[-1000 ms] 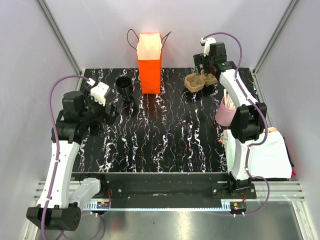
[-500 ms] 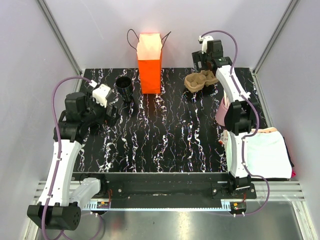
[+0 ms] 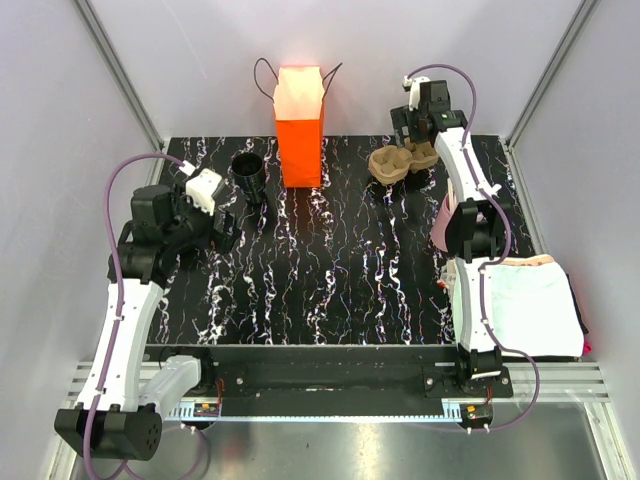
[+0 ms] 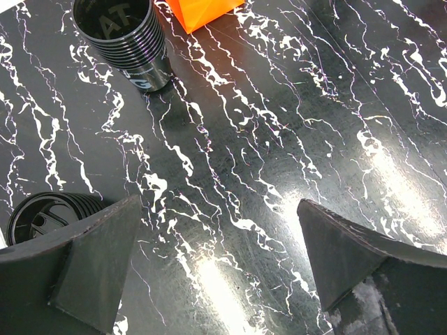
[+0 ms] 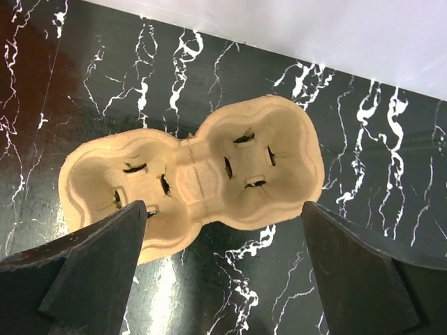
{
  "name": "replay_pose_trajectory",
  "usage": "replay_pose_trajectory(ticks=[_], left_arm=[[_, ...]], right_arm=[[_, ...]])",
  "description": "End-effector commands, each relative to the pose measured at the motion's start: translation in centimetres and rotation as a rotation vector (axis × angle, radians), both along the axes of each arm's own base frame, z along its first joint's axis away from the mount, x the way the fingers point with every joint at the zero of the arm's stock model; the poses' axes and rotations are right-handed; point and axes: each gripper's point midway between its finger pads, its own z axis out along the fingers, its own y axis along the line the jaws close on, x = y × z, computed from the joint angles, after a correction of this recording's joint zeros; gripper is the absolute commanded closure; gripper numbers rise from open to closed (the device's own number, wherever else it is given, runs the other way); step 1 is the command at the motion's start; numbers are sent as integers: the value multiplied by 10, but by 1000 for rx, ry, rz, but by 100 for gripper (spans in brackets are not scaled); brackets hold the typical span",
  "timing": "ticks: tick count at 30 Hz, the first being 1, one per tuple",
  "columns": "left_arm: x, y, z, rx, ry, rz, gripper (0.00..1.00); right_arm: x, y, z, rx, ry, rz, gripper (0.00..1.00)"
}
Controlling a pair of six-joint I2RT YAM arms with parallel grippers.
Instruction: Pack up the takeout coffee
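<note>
Top view: takeout coffee [image 3: 247, 172] stands upright on the table, just left of the orange bag [image 3: 299, 135].
Left wrist view: left gripper [image 4: 218, 223] fully spread, empty; takeout coffee ahead, untouched.
Right wrist view: right gripper [image 5: 223, 216] fully spread, empty, above the pulp tray [image 5: 195, 174].

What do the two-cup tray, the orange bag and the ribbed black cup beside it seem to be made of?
Two-cup tray: moulded paper pulp; matte tan, fibrous surface.
Orange bag: probably paper; matte, sharply creased, glowing translucent at its top.
Ribbed black cup: likely plastic, given its slight sheen and crisp moulded ribs; coated paper isn't excluded.
</note>
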Motion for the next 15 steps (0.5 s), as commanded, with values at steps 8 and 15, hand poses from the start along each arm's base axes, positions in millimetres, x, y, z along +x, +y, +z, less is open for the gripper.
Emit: replay_pose_trajectory(ticks=[8, 15], left_arm=[[10, -5, 7, -20, -43, -21, 1], [11, -6, 4, -22, -35, -26, 1]], right_arm=[[1, 6, -21, -31, 46, 72, 6], [-3, 7, -40, -38, 90, 89, 8]])
